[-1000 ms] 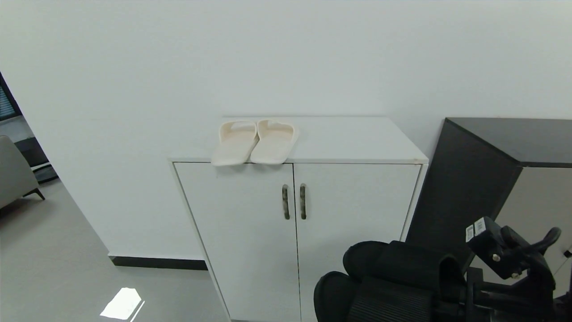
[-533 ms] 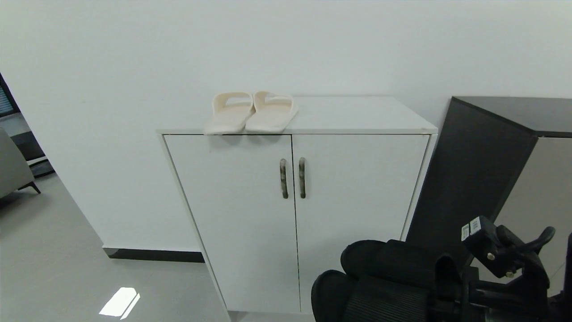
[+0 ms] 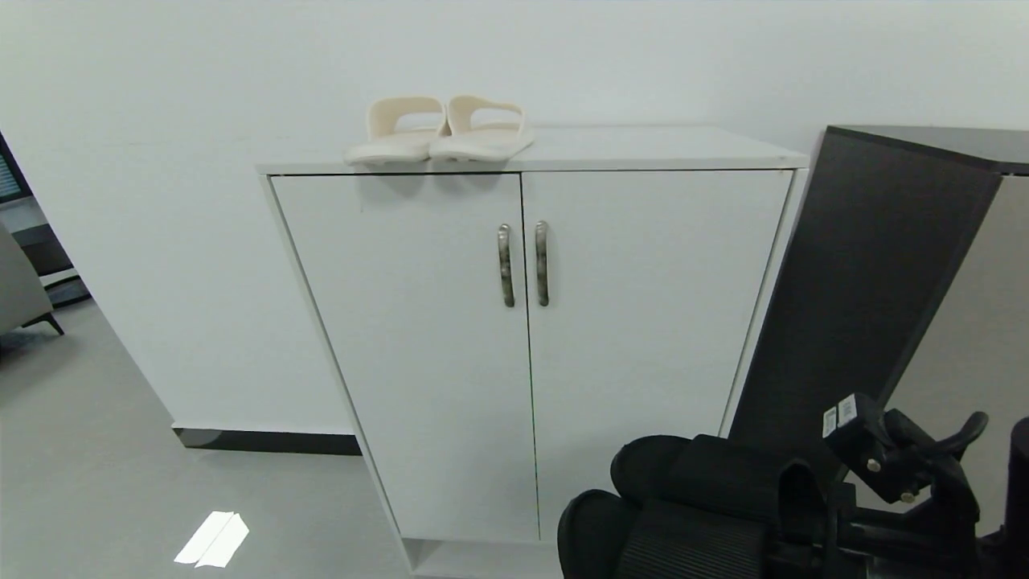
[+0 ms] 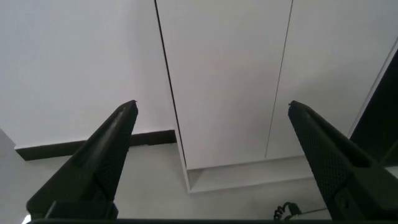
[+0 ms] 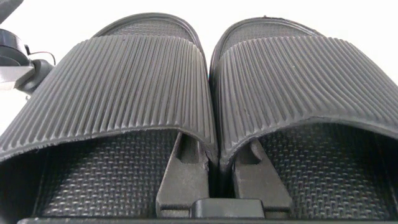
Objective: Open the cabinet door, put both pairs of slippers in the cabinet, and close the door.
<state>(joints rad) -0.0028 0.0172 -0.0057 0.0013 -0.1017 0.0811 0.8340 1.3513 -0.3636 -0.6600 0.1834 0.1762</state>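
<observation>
A white cabinet stands against the wall with both doors shut, its two metal handles side by side at the middle. A pair of beige slippers lies on its top at the front left edge. A pair of black ribbed slippers hangs low in front of the right door, and my right gripper is shut on the slippers' touching inner sides, fingers under the straps. My left gripper is open and empty, facing the lower part of the cabinet from a distance.
A tall black cabinet stands close to the white one on its right. A grey chair sits at the far left. Open grey floor lies to the left of the cabinet.
The head camera has dropped, so the cabinet and beige slippers sit higher in the picture. The black slippers stay in my right gripper at the same place in view.
</observation>
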